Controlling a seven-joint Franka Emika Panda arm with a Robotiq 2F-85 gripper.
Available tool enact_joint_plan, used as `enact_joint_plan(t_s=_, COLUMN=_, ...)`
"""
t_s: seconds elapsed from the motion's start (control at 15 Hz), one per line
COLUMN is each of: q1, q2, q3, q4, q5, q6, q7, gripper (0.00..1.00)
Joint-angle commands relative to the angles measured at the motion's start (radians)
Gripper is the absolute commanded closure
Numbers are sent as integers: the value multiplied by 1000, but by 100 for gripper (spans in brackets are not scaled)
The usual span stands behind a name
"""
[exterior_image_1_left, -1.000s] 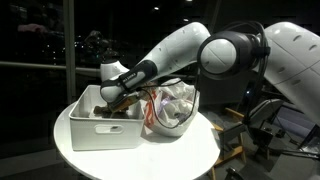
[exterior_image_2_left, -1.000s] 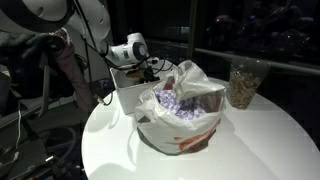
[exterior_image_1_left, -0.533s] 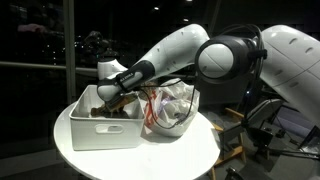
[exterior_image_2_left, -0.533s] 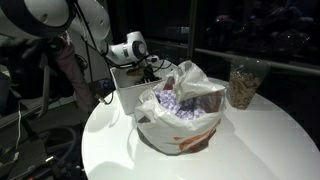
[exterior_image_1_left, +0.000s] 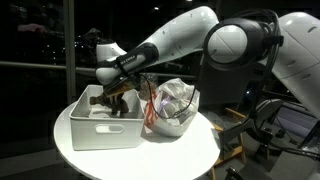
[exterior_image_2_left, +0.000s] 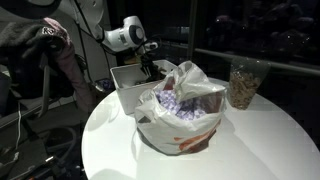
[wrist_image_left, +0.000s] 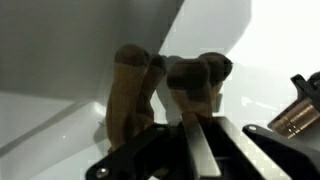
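Fingers (wrist_image_left: 197, 150) have closed and now pinch the brown object (wrist_image_left: 135, 90); your arm is raising it inside the white bin (exterior_image_1_left: 95, 135).

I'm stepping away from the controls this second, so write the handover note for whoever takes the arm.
Gripper: jaws shut on a brown piece.
Things: the piece hangs within the walls of the white bin; whether it is clear of the bin's floor cannot be told. A stuffed bag stands beside the bin on the round table.
Done: the piece is gripped.
Left: it is not yet out of the bin or set down anywhere.
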Motion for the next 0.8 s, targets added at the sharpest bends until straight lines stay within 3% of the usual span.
enact_joint_plan(t_s=0.0, q1=-17, q2=-201, q3=25, q4=-164, q5=33, q6=-5, q7=-1, gripper=89)
enact_joint_plan(t_s=0.47, q1=-88, q2=-540, q3=55, q4=-464, q5=116, q6=114, q7=0, gripper=89)
enact_joint_plan(t_s=0.73, q1=-81, q2=-736, q3=2, q4=-648, q5=-16, q6=61, q7=162, gripper=90)
